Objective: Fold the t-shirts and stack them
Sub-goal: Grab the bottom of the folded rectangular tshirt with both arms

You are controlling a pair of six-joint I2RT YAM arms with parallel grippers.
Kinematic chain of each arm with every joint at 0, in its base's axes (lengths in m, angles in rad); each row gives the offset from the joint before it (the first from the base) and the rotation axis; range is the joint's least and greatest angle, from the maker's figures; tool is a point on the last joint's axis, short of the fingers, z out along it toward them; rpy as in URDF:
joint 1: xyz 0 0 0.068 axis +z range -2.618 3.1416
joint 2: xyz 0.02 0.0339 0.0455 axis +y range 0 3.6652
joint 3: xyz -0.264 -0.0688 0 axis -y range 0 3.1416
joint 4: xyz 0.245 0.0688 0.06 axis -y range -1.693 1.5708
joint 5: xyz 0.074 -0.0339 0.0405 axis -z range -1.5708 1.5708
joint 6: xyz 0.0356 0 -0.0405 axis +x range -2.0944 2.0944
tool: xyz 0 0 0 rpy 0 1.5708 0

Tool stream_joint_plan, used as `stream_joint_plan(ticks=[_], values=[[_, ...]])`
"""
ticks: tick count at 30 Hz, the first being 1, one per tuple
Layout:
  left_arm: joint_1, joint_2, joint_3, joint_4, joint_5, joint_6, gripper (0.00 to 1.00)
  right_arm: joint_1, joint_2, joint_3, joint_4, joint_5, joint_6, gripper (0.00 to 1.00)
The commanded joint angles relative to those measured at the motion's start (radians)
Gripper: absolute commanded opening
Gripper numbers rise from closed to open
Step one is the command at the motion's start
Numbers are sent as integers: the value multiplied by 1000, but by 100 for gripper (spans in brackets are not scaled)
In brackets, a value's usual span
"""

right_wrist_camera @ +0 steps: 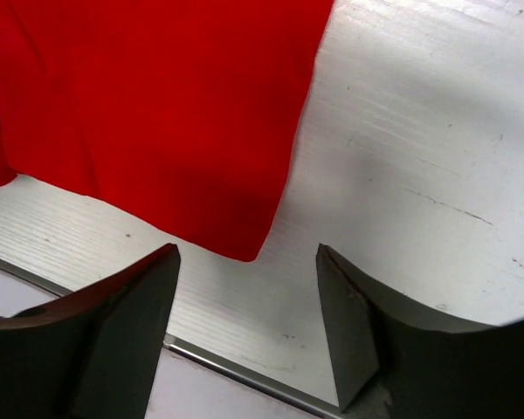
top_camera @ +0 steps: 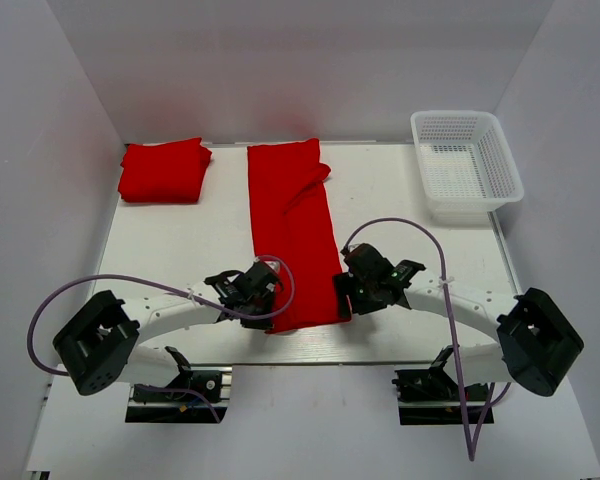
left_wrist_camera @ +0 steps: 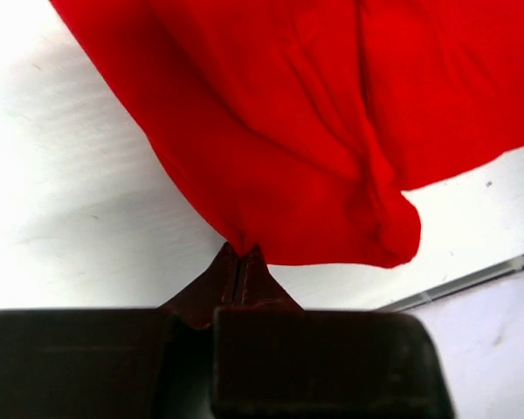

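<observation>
From above, I cannot see the fingertips of the left gripper (top_camera: 263, 297): its own wrist covers them at the near edge of the long shirt (top_camera: 292, 230). The right gripper (top_camera: 348, 290) hides its tips likewise. Both wrist cameras crop that shirt at their edges. Layers of the folded shirt (top_camera: 162, 170) are too small to count.

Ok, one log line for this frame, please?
long t-shirt: folded to a strip | left gripper: shut on its near left corner | right gripper: open by near right corner, not gripping | folded t-shirt: far left
</observation>
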Motion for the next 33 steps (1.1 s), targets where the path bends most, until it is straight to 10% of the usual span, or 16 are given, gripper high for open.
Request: stream_joint_plan(ticks=[1,23,32,33], values=[[-29,-4,-17,-14,53,-52,0,0,12,9,15,-25,-17,67],[-85,-69,38,-170,4,-212,0,5,47,-36,23,-114,-10,55],[-95,-69,38,-179,-5,-221,0,7,101,-37,35,-206,-26,25],[-95,-69,38,-179,-6,-221,0,7,100,-42,40,-211,-26,7]])
